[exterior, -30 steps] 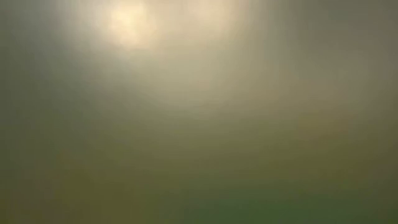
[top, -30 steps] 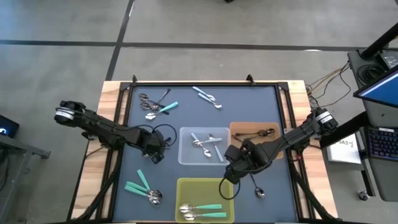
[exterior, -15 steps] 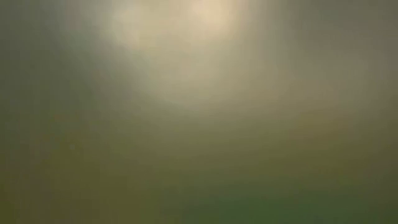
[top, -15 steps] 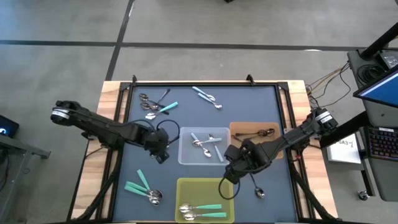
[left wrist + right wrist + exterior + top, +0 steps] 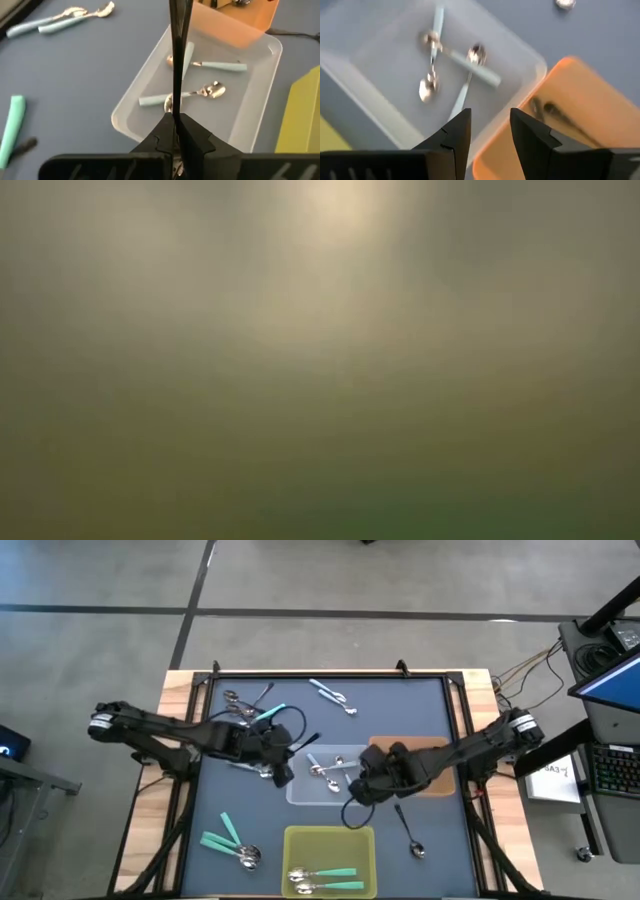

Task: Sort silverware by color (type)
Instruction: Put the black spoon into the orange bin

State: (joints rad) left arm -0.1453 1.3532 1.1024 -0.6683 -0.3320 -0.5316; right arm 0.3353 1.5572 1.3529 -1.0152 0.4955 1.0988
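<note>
My left gripper [image 5: 285,762] hangs at the clear bin's [image 5: 300,790] left edge, shut on a dark-handled spoon [image 5: 176,55] whose handle sticks out past the fingertips. The clear bin holds light-blue-handled spoons [image 5: 215,65]. My right gripper [image 5: 352,792] stands open over the clear bin's right near corner, with nothing between its fingers [image 5: 455,135]. The brown bin [image 5: 435,748] holds dark spoons and the yellow-green bin [image 5: 300,836] holds teal ones. Loose spoons lie flat on the blue mat: teal ones [image 5: 228,840] near left, a mixed group [image 5: 248,708] far left, light blue ones [image 5: 333,694] at the far middle, and a dark one [image 5: 408,830] near right. My left gripper pinches the spoon's dark handle [image 5: 174,107] between its two shut fingers. The fingers slant down from the table's left, and the handle runs on along their line beyond the tips. The spoon is lifted clear above the bin. The gripper hides the bowl end.
The three bins crowd the mat's middle and near side. A raised black frame [image 5: 320,674] borders the mat, with wooden table strips outside it. Cables and a laptop [image 5: 610,670] sit beyond the right edge. The low view shows only blur.
My left gripper has risen and gone toward the table's right and far side, from the open mat to the clear bin's left edge, tipping less steeply. My right gripper has gone a little toward the far left, over the clear bin's corner, uncovering the dark spoon on the mat.
</note>
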